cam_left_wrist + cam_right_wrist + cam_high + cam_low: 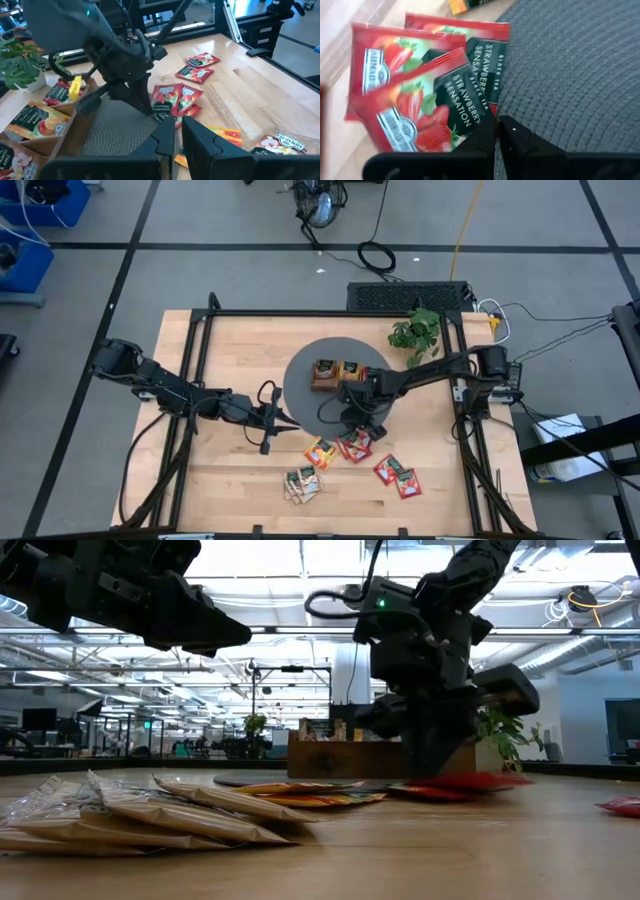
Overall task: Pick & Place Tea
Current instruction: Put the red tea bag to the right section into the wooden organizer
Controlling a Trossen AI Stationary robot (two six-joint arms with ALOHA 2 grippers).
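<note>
Right end effector (496, 131) pinching red sachet (415, 107)

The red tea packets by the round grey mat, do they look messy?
Yes. Three red strawberry tea sachets lie fanned and overlapping, one edge on the round grey woven mat. The right gripper pinches the top sachet's corner, tilting it.

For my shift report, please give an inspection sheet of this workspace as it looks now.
Surface: wooden table, round grey mat.
Job's things: strawberry tea sachets at the mat's edge; orange sachets; green-and-tan sachets; wooden tray partly filled.
Clutter: green plant.
Grippers: right gripper jaws shut on a strawberry sachet's corner; left gripper slightly open, empty, waiting.
Cables: coils on the floor.
Surroundings: open hall, nobody seen.
</note>
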